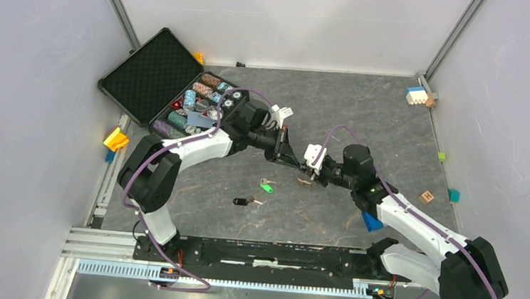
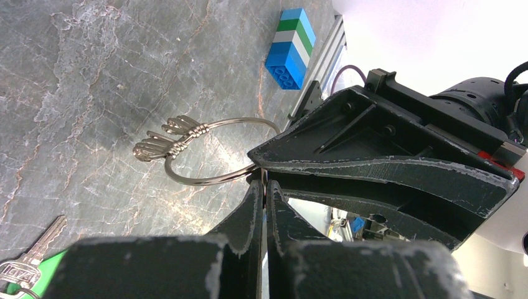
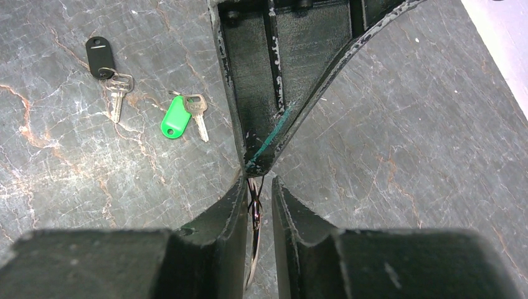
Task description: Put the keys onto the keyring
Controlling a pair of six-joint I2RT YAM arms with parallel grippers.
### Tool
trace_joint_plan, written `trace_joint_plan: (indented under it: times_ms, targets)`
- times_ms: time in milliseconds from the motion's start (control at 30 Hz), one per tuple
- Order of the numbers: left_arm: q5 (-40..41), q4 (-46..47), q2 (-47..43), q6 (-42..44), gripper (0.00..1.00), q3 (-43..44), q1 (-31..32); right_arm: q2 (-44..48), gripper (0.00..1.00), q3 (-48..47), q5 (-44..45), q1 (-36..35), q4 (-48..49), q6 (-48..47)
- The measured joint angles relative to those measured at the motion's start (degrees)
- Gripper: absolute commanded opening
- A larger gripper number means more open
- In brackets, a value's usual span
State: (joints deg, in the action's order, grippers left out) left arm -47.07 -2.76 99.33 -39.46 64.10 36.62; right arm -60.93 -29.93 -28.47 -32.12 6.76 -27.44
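The keyring (image 2: 215, 179), a thin silver wire ring with several small plain keys (image 2: 165, 140) bunched on its far side, hangs well above the table. My left gripper (image 2: 266, 185) is shut on the ring's near edge. In the top view the left gripper (image 1: 294, 160) and right gripper (image 1: 310, 172) meet tip to tip at mid-table. My right gripper (image 3: 258, 187) is slightly open, and the ring (image 3: 254, 208) stands edge-on between its fingers, close to the left one. The green-headed key (image 3: 176, 116) and the black-headed key (image 3: 99, 53) lie loose on the table; both show in the top view, green (image 1: 266, 187), black (image 1: 242, 201).
An open black case (image 1: 150, 73) of poker chips stands at the back left. A blue block (image 1: 371, 221) lies by the right arm. Small toy blocks sit at the edges: orange (image 1: 115, 138), a wooden cube (image 1: 426, 197), teal (image 1: 453, 195), a stacked brick (image 1: 416, 96).
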Motion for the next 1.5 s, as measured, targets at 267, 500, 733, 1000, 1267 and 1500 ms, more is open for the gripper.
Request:
trace_joint_plan:
  times_ms: [267, 500, 733, 1000, 1267, 1500]
  targets:
    - [0.0, 0.09, 0.0, 0.0, 0.02, -0.2, 0.09, 0.0, 0.27, 0.0, -0.02, 0.0, -0.2, -0.46]
    - [0.0, 0.2, 0.0, 0.0, 0.02, -0.37, 0.11, 0.0, 0.29, 0.0, -0.22, 0.07, -0.42, -0.85]
    - [0.0, 0.31, 0.0, 0.0, 0.02, -0.44, 0.11, 0.04, 0.29, 0.0, -0.85, 0.37, -0.79, -1.4]
    - [-0.02, 0.33, 0.0, 0.0, 0.02, -0.63, 0.11, 0.28, 0.28, 0.0, -1.03, 0.42, -1.53, -2.01]
    - [0.0, 0.52, 0.0, -0.02, 0.02, -0.66, 0.11, 0.33, 0.22, 0.0, -1.09, 0.46, -1.64, -1.79]
    - [0.02, 1.25, 0.0, -0.5, 0.02, -0.74, 0.09, 0.33, 0.08, 0.0, -0.52, 0.46, -1.29, -0.68]
